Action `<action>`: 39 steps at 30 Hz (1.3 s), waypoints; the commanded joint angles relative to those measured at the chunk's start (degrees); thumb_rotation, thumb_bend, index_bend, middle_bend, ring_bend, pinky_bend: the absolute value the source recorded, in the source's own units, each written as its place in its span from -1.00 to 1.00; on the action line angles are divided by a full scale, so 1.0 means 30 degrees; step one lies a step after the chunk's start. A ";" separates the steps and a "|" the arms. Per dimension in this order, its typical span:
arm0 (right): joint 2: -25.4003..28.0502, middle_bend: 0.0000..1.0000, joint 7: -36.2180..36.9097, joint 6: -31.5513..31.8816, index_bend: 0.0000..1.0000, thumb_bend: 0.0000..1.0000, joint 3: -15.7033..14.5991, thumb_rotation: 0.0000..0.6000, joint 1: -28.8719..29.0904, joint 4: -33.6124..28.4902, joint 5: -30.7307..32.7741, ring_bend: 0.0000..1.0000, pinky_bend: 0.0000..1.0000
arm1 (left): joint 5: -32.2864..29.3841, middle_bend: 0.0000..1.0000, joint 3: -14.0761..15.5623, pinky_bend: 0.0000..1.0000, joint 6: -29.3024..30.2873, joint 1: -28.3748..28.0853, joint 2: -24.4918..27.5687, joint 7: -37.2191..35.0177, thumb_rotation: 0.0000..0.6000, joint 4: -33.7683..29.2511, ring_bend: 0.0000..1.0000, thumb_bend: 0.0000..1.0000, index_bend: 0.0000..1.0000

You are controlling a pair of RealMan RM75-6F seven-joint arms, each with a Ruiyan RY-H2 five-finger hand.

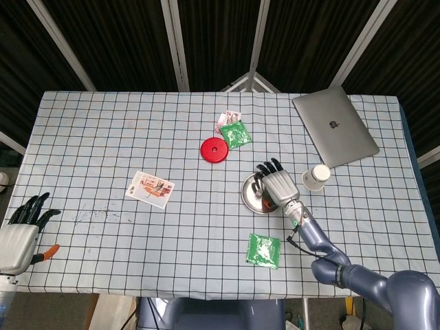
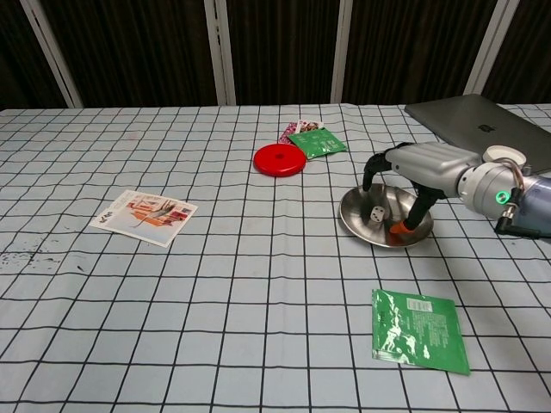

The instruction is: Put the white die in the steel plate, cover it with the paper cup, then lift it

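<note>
The white die (image 2: 376,212) lies inside the steel plate (image 2: 362,225), free of any fingers. My right hand (image 2: 419,172) hovers over the plate's right half with its fingers spread apart and nothing in them; in the head view this right hand (image 1: 276,185) covers much of the steel plate (image 1: 248,194) and hides the die. The paper cup (image 1: 317,177) stands upside down to the right of the plate; the chest view shows only the top of the paper cup (image 2: 502,155) behind my forearm. My left hand (image 1: 22,232) hovers open at the table's near left corner.
A red disc (image 1: 214,149) and a green packet (image 1: 236,133) lie behind the plate. Another green packet (image 1: 264,249) lies in front of it. A closed laptop (image 1: 335,135) sits at the back right, a printed card (image 1: 150,188) on the left.
</note>
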 commanded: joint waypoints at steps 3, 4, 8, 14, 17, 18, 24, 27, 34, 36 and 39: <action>0.0299 -0.71 -0.0218 0.0041 -0.58 -0.70 -0.0066 1.00 -0.0116 -0.0360 0.0177 -0.79 -1.00 | -0.0051 -1.00 -0.0023 -0.74 0.0037 -0.0006 0.0013 -0.0004 1.00 -0.0008 -1.00 -0.45 -0.48; 0.0443 -0.71 -0.0281 0.0092 -0.60 -0.71 -0.0082 1.00 -0.0167 -0.0568 0.0206 -0.79 -1.00 | -0.0049 -1.00 -0.0028 -0.74 0.0043 -0.0013 0.0019 -0.0042 1.00 -0.0014 -1.00 -0.45 -0.48; 0.1258 -0.71 -0.0454 0.0821 -0.61 -0.71 -0.0041 1.00 -0.0459 -0.1771 0.0079 -0.79 -1.00 | -0.0017 -1.00 -0.0076 -0.74 0.0049 -0.0074 0.0024 -0.0208 1.00 0.0037 -1.00 -0.45 -0.48; 0.3365 -0.71 -0.0961 0.3414 -0.61 -0.71 0.0372 1.00 -0.1634 -0.4778 -0.0010 -0.77 -1.00 | 0.0196 -1.00 -0.0128 -0.74 -0.0326 -0.0438 0.0073 -0.1125 1.00 0.0350 -1.00 -0.45 -0.48; 0.4416 -0.71 -0.1675 0.3889 -0.61 -0.71 0.0460 1.00 -0.2206 -0.6012 0.0588 -0.77 -1.00 | 0.0226 -1.00 -0.0167 -0.74 -0.0405 -0.0544 0.0196 -0.1679 1.00 0.0556 -1.00 -0.45 -0.48; 0.4684 -0.71 -0.1888 0.3930 -0.61 -0.71 0.0476 1.00 -0.2325 -0.6324 0.0784 -0.77 -1.00 | 0.0238 -1.00 -0.0175 -0.74 -0.0392 -0.0553 0.0221 -0.1806 1.00 0.0598 -1.00 -0.45 -0.48; 0.6953 -0.63 -0.3577 0.3620 -0.52 -0.71 0.0489 1.00 -0.3064 -0.8509 0.2740 -0.76 -1.00 | 0.0163 -1.00 -0.0207 -0.74 -0.0343 -0.0571 0.0426 -0.2620 1.00 0.0813 -1.00 -0.45 -0.48; 0.7503 -0.59 -0.4114 0.3177 -0.50 -0.71 0.0340 1.00 -0.3120 -0.8866 0.3453 -0.75 -1.00 | 0.0125 -1.00 -0.0200 -0.74 -0.0357 -0.0584 0.0453 -0.2685 1.00 0.0808 -1.00 -0.45 -0.48; 0.7564 -0.50 -0.4484 0.2326 -0.44 -0.71 0.0269 1.00 -0.2752 -0.8334 0.4370 -0.73 -1.00 | 0.0027 -1.00 -0.0161 -0.74 -0.0396 -0.0603 0.0436 -0.2452 1.00 0.0730 -1.00 -0.45 -0.48; 0.7483 -0.49 -0.4539 0.2002 -0.44 -0.71 0.0289 1.00 -0.2535 -0.7997 0.4560 -0.73 -1.00 | -0.0043 -1.00 -0.0178 -0.74 -0.0393 -0.0604 0.0411 -0.2363 1.00 0.0716 -1.00 -0.45 -0.48; 0.7228 -0.47 -0.4449 0.1632 -0.43 -0.71 0.0411 1.00 -0.2180 -0.7454 0.4758 -0.73 -1.00 | -0.0173 -1.00 -0.0195 -0.74 -0.0459 -0.0629 0.0365 -0.2208 1.00 0.0684 -1.00 -0.45 -0.48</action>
